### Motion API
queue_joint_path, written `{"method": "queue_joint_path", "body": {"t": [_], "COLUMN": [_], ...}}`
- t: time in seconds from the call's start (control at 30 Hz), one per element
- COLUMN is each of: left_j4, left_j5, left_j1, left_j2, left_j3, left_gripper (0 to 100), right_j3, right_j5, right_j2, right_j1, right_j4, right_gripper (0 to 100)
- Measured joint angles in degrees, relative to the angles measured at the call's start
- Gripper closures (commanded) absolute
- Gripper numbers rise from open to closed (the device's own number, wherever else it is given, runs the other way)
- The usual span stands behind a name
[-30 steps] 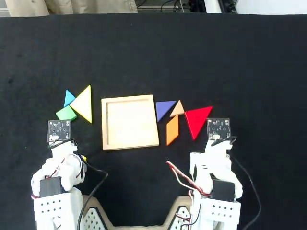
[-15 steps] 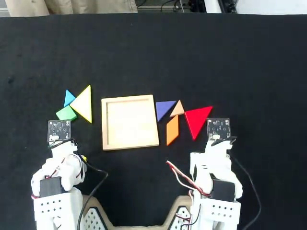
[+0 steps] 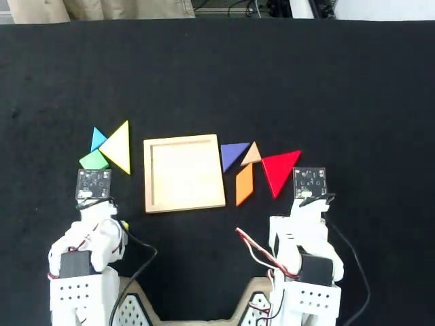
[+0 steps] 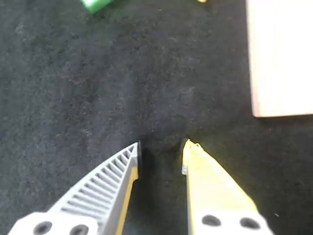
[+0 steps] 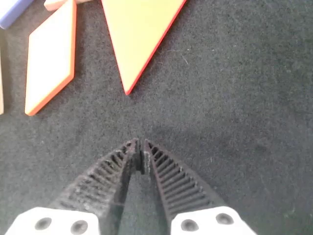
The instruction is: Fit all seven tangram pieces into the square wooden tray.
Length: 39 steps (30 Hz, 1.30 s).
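Seven pieces lie loose on the tabletop (image 3: 217, 81), none yet in the tray (image 3: 147, 176) between them. The red triangle (image 3: 276, 170) lies to its right, the yellow triangle (image 3: 120, 148) to its left. Just beside the tray's right rim are the blue triangle (image 3: 232, 154) and orange piece (image 3: 244, 184); the green piece (image 3: 93, 161), probably the square, touches the yellow. The smallest are the tan triangle (image 3: 251, 156) and cyan triangle (image 3: 98, 139). The left claw (image 4: 161, 149) hangs slightly apart near the tray's corner. The right claw (image 5: 139, 147), pressed together, points at the red tip. The first pick is still ahead; it calls for spreading a claw over a near piece.
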<state>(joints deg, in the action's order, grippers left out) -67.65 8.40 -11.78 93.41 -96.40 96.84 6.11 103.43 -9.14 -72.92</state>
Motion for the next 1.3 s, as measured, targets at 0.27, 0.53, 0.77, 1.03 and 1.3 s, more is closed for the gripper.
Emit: {"method": "queue_joint_path", "body": {"t": [0.27,0.53,0.77,1.03,1.3], "left_j4": [0.0,5.19,11.16,15.3,13.01], "left_j5": [0.0,0.0,4.48,6.59,5.36], "left_j1": [7.56,5.98,3.08,0.53,2.46], "left_j2": [0.0,0.7,7.47,5.27,-22.59], "left_j3": [0.0,1.05,1.41,12.4,37.19], "left_gripper": [84,84,84,84,84], "right_j3": [0.0,0.0,0.0,0.0,0.0], "right_j5": [0.0,0.0,-0.09,-0.09,9.23], "right_j2": [0.0,0.0,0.0,0.0,0.0], "right_j1": [0.0,0.0,0.0,0.0,6.33], "right_j4": [0.0,0.0,8.44,25.76,28.48], "right_gripper": [98.5,98.4,98.3,98.3,98.3]}}
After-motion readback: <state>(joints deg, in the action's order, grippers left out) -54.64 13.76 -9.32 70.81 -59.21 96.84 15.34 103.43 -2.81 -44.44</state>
